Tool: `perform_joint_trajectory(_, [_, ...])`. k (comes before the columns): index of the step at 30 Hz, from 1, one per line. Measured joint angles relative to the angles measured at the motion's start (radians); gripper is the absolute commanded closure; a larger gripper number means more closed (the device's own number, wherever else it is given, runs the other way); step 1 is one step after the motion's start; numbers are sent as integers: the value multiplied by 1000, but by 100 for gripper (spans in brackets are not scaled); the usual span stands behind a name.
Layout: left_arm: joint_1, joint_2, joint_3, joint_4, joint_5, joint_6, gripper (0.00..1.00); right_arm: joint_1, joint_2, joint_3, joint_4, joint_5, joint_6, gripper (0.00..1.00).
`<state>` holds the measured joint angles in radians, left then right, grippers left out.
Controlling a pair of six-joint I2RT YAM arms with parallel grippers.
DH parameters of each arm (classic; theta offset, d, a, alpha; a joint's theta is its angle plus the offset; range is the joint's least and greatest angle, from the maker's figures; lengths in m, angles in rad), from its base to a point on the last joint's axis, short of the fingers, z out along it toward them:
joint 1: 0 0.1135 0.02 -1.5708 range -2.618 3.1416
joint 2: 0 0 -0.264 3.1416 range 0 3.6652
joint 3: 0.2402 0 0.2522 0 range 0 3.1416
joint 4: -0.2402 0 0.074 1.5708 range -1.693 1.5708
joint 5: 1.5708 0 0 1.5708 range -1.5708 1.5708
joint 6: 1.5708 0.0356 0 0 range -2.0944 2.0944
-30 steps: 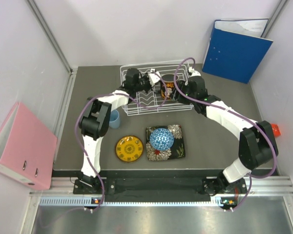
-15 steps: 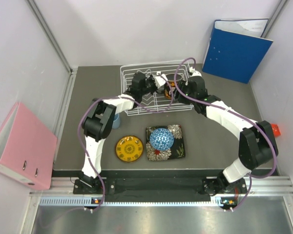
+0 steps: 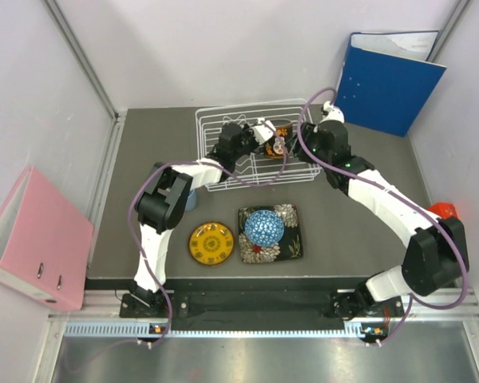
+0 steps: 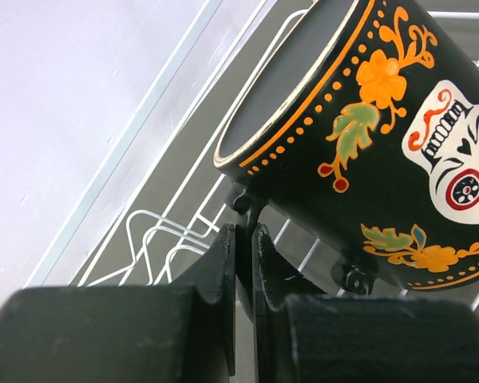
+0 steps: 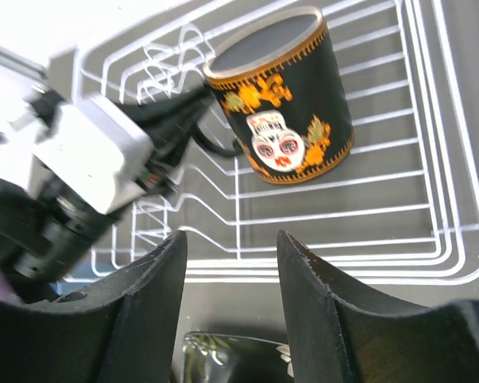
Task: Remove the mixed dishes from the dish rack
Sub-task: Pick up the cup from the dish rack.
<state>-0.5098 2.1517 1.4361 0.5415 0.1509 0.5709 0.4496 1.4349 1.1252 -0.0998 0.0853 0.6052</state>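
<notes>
The dark patterned mug (image 3: 282, 131) with a skull and orange flowers lies tilted over the white wire dish rack (image 3: 215, 179). My left gripper (image 3: 267, 134) is shut on its handle; in the left wrist view the fingers (image 4: 223, 263) pinch the handle below the mug (image 4: 367, 136). My right gripper (image 3: 311, 152) is open and empty, hovering over the rack's front right; its view shows the mug (image 5: 283, 96) and the rack (image 5: 431, 199) ahead. The blue mosaic bowl (image 3: 264, 227) sits on the black floral plate (image 3: 291, 243). The yellow plate (image 3: 211, 243) lies to their left. The light blue cup (image 3: 190, 198) peeks out behind my left arm.
A blue binder (image 3: 387, 72) leans at the back right. A pink binder (image 3: 36, 239) lies off the table's left edge. A red object (image 3: 443, 209) sits at the right wall. The black plate's edge (image 5: 231, 359) shows below my right fingers.
My left gripper stayed closed on the mug's handle. My right gripper moved up and a little to the right.
</notes>
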Motion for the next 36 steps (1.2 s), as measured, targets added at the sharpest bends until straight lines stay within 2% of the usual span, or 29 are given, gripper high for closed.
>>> perform_joint_trajectory(8, [-32, -50, 1, -80, -100, -83, 100, 0, -35, 0, -2, 23, 9, 51])
perform_joint_trajectory(25, [-27, -70, 238, -404, -174, -345, 100, 0, -145, 0, -32, 80, 6, 51])
perform_joint_trajectory(30, [-3, -79, 343, -546, -121, -525, 100, 0, -175, -2, -37, 83, 6, 52])
perform_joint_trajectory(36, [100, -124, 362, -626, 53, -899, 100, 0, -219, -26, -42, 89, 3, 52])
